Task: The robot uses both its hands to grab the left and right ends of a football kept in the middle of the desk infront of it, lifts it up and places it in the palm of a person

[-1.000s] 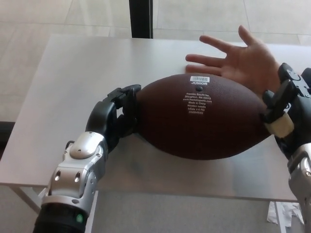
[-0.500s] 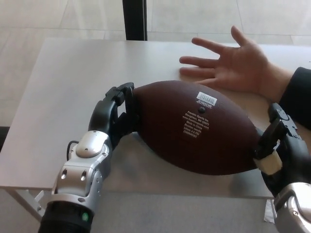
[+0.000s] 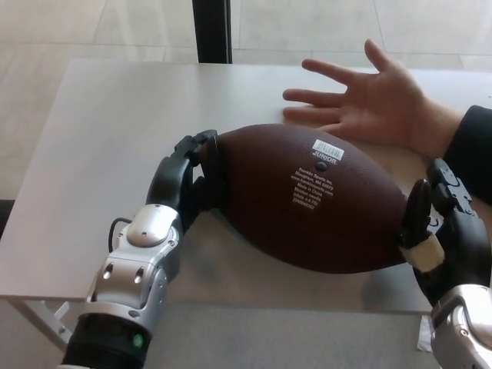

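Gripping the brown football (image 3: 307, 200) at both ends, the robot holds it just above the grey desk (image 3: 100, 154), near the middle of the near half. The left hand (image 3: 188, 181) clamps black fingers on the left tip; the right hand (image 3: 438, 234) presses fingers against the right tip. The ball lies tilted, left end farther, right end nearer. White print and a barcode label face up. On the far right a person's open hand (image 3: 369, 96), palm up with fingers spread, rests on the desk just beyond the ball. A dark sleeve (image 3: 473, 150) shows at the right edge. A black post (image 3: 211, 31) stands beyond the desk.
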Motion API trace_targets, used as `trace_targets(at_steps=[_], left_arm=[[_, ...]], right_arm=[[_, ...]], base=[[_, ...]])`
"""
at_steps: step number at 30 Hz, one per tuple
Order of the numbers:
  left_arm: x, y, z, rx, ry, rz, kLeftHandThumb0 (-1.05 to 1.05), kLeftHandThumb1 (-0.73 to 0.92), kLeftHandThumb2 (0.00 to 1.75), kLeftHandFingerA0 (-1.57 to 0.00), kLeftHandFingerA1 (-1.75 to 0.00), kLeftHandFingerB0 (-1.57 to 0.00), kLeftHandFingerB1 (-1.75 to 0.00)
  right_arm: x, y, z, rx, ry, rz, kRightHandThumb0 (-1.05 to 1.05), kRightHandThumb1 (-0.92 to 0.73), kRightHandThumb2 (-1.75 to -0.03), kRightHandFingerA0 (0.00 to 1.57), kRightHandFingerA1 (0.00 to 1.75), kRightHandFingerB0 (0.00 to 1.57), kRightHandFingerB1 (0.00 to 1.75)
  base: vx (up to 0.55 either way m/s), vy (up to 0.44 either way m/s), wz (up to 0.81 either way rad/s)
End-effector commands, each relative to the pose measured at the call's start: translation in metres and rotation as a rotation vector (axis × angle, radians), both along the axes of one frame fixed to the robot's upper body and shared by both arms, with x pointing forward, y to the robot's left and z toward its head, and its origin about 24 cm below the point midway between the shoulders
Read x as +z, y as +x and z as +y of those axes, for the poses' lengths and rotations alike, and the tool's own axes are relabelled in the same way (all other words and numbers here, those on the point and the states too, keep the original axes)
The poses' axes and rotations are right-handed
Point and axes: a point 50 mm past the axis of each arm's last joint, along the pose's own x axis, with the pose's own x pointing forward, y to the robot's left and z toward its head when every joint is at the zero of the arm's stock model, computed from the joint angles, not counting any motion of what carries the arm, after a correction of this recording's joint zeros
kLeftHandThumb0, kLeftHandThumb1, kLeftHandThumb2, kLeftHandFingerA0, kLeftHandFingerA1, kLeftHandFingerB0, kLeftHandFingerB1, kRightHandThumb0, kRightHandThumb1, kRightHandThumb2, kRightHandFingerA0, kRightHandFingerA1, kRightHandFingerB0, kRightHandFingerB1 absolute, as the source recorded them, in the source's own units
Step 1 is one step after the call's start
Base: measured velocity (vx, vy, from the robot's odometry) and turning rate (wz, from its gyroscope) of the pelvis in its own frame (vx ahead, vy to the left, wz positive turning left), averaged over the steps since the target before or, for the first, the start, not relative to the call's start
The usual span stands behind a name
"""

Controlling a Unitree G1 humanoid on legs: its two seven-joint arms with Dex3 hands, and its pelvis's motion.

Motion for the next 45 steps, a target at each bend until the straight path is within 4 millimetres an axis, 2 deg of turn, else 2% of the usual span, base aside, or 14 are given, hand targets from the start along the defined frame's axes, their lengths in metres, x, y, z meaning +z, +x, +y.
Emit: trace_targets(at_steps=[1,4,6,8,11,13,15,18,21,22,24,32,33,45], left_arm=[[-0.02,-0.017,-0.039,-0.306,-0.022,0.107,-0.57,0.78,0.68,-0.45,-1.16,-0.06,-0.21],[-0.018,-0.013,-0.039,-0.286,-0.029,0.132,-0.48,0.84,0.65,-0.47,-1.15,-0.14,-0.36],[-0.017,-0.008,-0.037,-0.316,-0.01,0.092,-0.43,0.92,0.68,-0.6,-1.32,-0.14,-0.37],[-0.017,-0.008,-0.037,-0.32,-0.024,0.085,-0.42,0.9,0.68,-0.61,-1.37,-0.16,-0.37],[-0.015,-0.007,-0.038,-0.315,-0.057,0.091,-0.43,0.84,0.66,-0.56,-1.34,-0.16,-0.34],[-0.015,-0.007,-0.041,-0.313,-0.079,0.089,-0.42,0.77,0.65,-0.61,-1.37,-0.16,-0.37],[-0.017,-0.008,-0.041,-0.299,-0.078,0.106,-0.38,0.76,0.64,-0.59,-1.3,-0.13,-0.35],[-0.019,-0.009,-0.04,-0.325,-0.018,0.079,-0.45,0.64,0.98,-0.58,-0.87,0.0,-0.35],[-0.02,-0.01,-0.042,-0.351,0.019,0.061,-0.52,0.88,0.65,-0.54,-1.1,-0.12,-0.33],[-0.017,-0.009,-0.047,-0.377,0.074,0.033,-0.61,0.9,0.66,-0.62,-1.13,-0.2,-0.39],[-0.016,-0.008,-0.048,-0.389,0.098,0.019,-0.61,0.9,0.66,-0.62,-1.13,-0.2,-0.39],[-0.017,-0.01,-0.055,-0.437,0.139,0.006,-0.61,0.83,0.65,-0.37,-0.6,-0.25,-0.32],[-0.021,-0.012,-0.054,-0.402,0.165,-0.004,-0.53,0.92,0.76,-0.47,-1.05,-0.39,-0.55],[-0.02,-0.033,-0.095,-0.179,-0.328,-0.005,-0.84,0.92,0.73,-0.56,-1.6,-0.4,-1.22]], right_arm=[[0.016,0.016,0.044,0.18,0.167,-0.027,-0.76,-0.74,-0.62,0.93,0.99,0.16,0.4],[0.017,0.016,0.044,0.154,0.182,-0.024,-0.6,-0.78,-0.63,0.95,1.25,0.28,0.45],[0.018,0.016,0.045,0.137,0.189,-0.035,-0.45,-0.68,-1.1,1.35,1.4,0.37,0.63],[0.018,0.016,0.045,0.132,0.186,-0.035,-0.47,-0.88,-0.66,1.15,1.74,0.41,0.53],[0.018,0.017,0.045,0.14,0.181,-0.054,-0.53,-0.68,-1.1,1.4,1.44,0.36,0.63],[0.018,0.016,0.046,0.146,0.194,-0.052,-0.64,-0.82,-0.64,1.15,1.68,0.39,0.55],[0.016,0.015,0.047,0.168,0.19,-0.053,-0.58,-0.63,-1.07,1.41,1.46,0.33,0.63],[0.017,0.014,0.049,0.248,0.151,-0.047,-0.61,-0.68,-0.7,1.23,1.74,0.32,0.54],[0.016,0.013,0.05,0.3,0.135,-0.05,-0.6,-0.73,-0.62,1.24,1.69,0.29,0.53],[0.017,0.013,0.052,0.304,0.135,-0.046,-0.55,-0.57,-1.03,1.49,1.47,0.31,0.62],[0.017,0.013,0.054,0.318,0.126,-0.046,-0.56,-0.75,-0.69,1.26,1.66,0.31,0.53],[0.014,0.012,0.058,0.351,0.16,-0.074,-0.41,-0.63,-1.06,1.48,1.73,0.85,0.94],[0.013,0.011,0.058,0.345,0.148,-0.072,-0.35,-0.53,-1.38,1.35,1.75,0.91,1.59],[0.02,0.02,0.07,0.182,0.262,-0.037,-0.38,-0.56,-1.59,1.34,1.75,1.06,1.63]], base=[[0.0,0.0,0.0],[0.0,0.0,0.0],[0.0,0.0,0.0],[0.0,0.0,0.0],[0.0,0.0,0.0],[0.0,0.0,0.0],[0.0,0.0,0.0],[0.0,0.0,0.0],[0.0,0.0,0.0],[0.0,0.0,0.0],[0.0,0.0,0.0],[0.0,0.0,0.0],[0.0,0.0,0.0],[0.0,0.0,0.0]])
